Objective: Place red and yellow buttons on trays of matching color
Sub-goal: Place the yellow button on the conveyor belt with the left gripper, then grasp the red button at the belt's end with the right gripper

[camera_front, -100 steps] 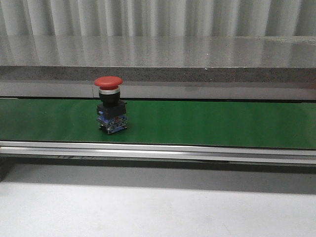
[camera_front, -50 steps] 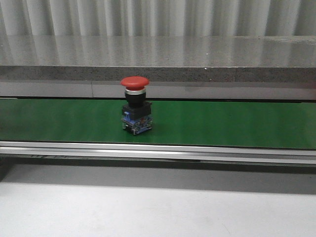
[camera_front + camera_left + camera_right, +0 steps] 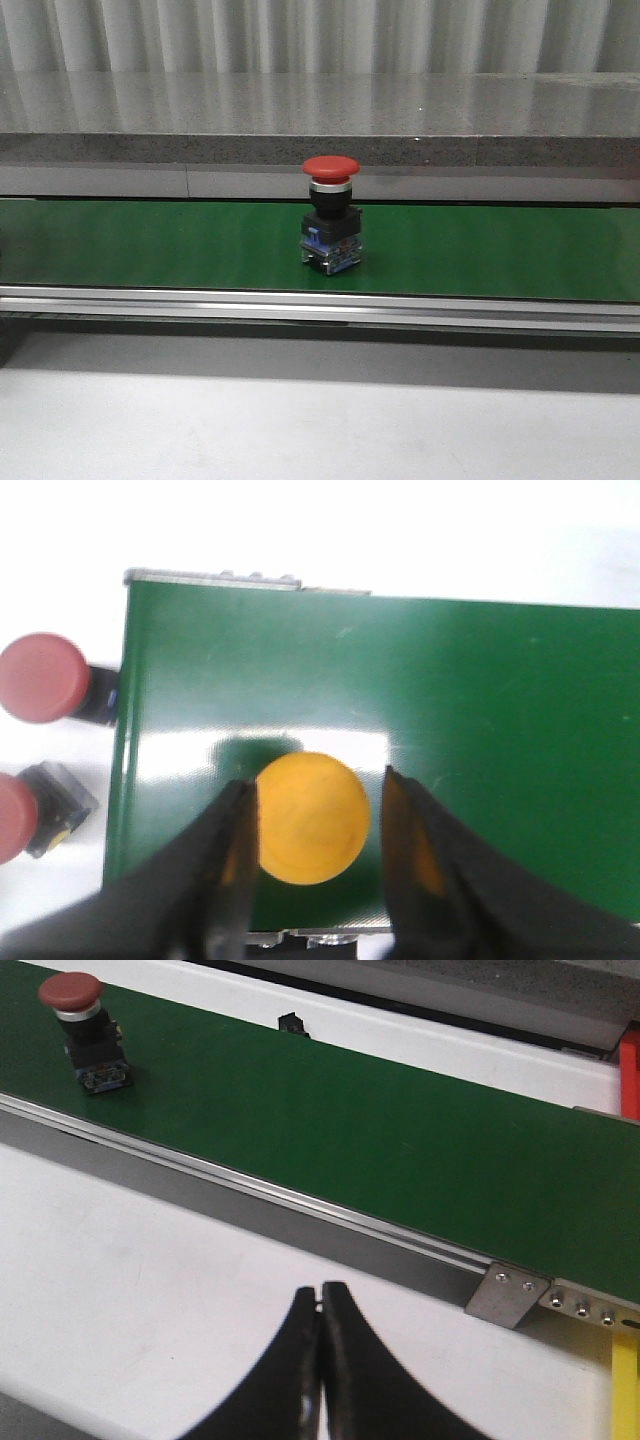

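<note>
A red mushroom button point(image 3: 331, 216) on a black and blue base stands upright on the green conveyor belt point(image 3: 480, 250), near its middle. It also shows far off in the right wrist view point(image 3: 72, 995). In the left wrist view a yellow button point(image 3: 312, 818) sits on the belt point(image 3: 480, 710) between the jaws of my left gripper point(image 3: 316, 810). The jaws are open: one finger is at the cap's edge, the other stands apart from it. My right gripper point(image 3: 321, 1295) is shut and empty over the white table point(image 3: 130, 1260). Neither gripper shows in the front view.
Two more red buttons point(image 3: 40, 677) point(image 3: 12, 818) lie beside the belt's end in the left wrist view. A red edge point(image 3: 630, 1065) and a yellow edge point(image 3: 625, 1390) show near the belt's other end. A metal rail point(image 3: 320, 305) runs along the belt's front.
The red button has travelled to the right along the belt, from left of centre to about the middle. It stays upright.
</note>
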Controlling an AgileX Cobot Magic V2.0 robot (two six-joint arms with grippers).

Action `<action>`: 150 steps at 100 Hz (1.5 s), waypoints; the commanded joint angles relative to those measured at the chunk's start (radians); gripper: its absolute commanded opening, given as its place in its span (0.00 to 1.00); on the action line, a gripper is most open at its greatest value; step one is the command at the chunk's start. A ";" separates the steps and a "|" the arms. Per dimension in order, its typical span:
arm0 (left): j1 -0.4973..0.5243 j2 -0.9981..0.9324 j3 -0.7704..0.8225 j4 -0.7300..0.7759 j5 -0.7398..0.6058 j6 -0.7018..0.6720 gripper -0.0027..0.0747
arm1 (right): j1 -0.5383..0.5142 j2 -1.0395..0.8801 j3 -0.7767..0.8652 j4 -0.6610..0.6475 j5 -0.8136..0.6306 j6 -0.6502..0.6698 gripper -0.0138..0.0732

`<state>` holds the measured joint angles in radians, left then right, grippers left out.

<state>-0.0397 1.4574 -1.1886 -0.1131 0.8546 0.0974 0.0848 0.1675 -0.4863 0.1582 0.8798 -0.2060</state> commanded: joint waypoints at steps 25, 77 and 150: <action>-0.129 -0.374 0.251 -0.017 -0.259 0.011 0.01 | 0.000 0.019 -0.024 0.015 -0.100 0.000 0.08; -0.128 -0.845 0.558 -0.023 -0.261 0.011 0.01 | 0.084 0.543 -0.231 0.016 -0.105 0.057 0.36; -0.128 -1.015 0.655 -0.030 -0.280 0.011 0.01 | 0.207 1.310 -0.697 0.063 -0.034 0.033 0.86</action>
<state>-0.1596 0.4371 -0.5076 -0.1261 0.6657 0.1083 0.2905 1.4465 -1.1222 0.2204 0.8604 -0.1564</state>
